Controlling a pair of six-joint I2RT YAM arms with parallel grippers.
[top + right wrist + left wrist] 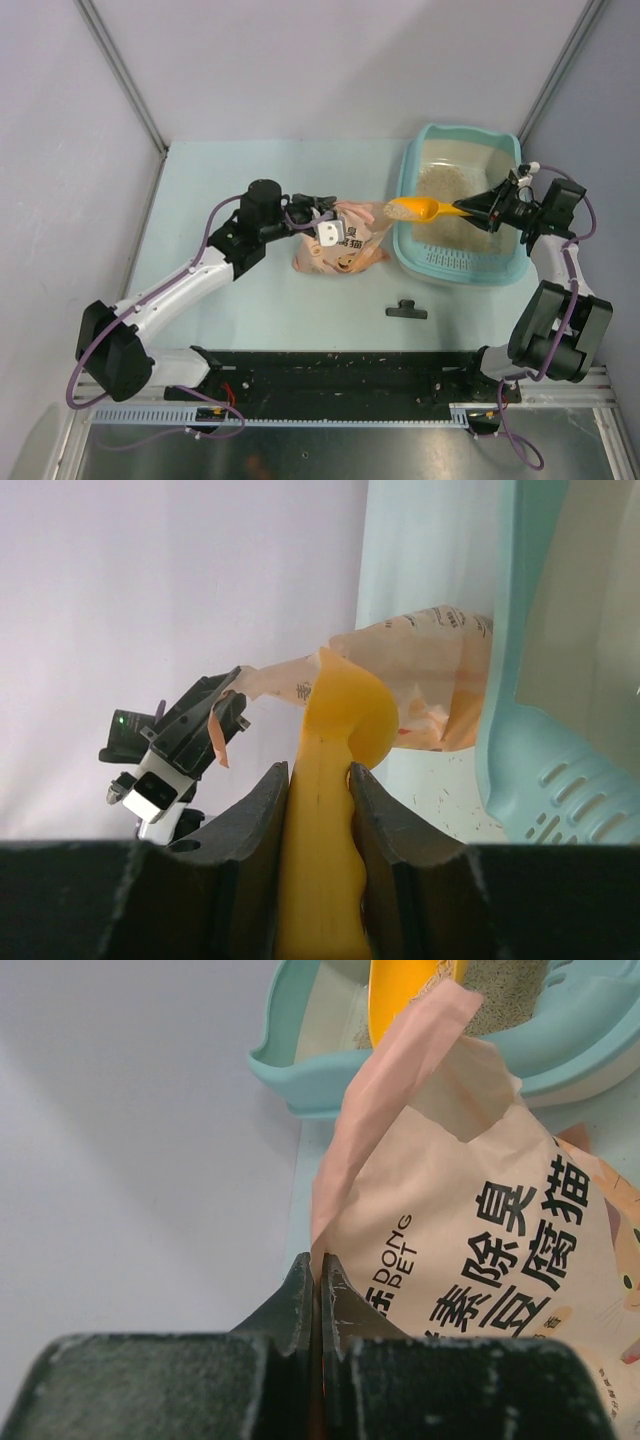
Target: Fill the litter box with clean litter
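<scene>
Some clean litter (450, 190): litter box (470, 268) | left fingers (290, 1305) clamp bag (480, 1260) | right fingers (255, 820) clamp scoop (330, 780)

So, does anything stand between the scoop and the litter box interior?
Nothing visible does. The scoop, clamped in the right gripper, has its bowl at the bag mouth, over the litter box left rim; the tray beyond lies open.

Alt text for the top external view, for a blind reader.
The right gripper holds an orange scoop, its bowl over the left rim of a teal litter box holding some pale litter. The left gripper pinches a pink-orange bag upright beside the box; a black clip lies nearer the arms.
</scene>
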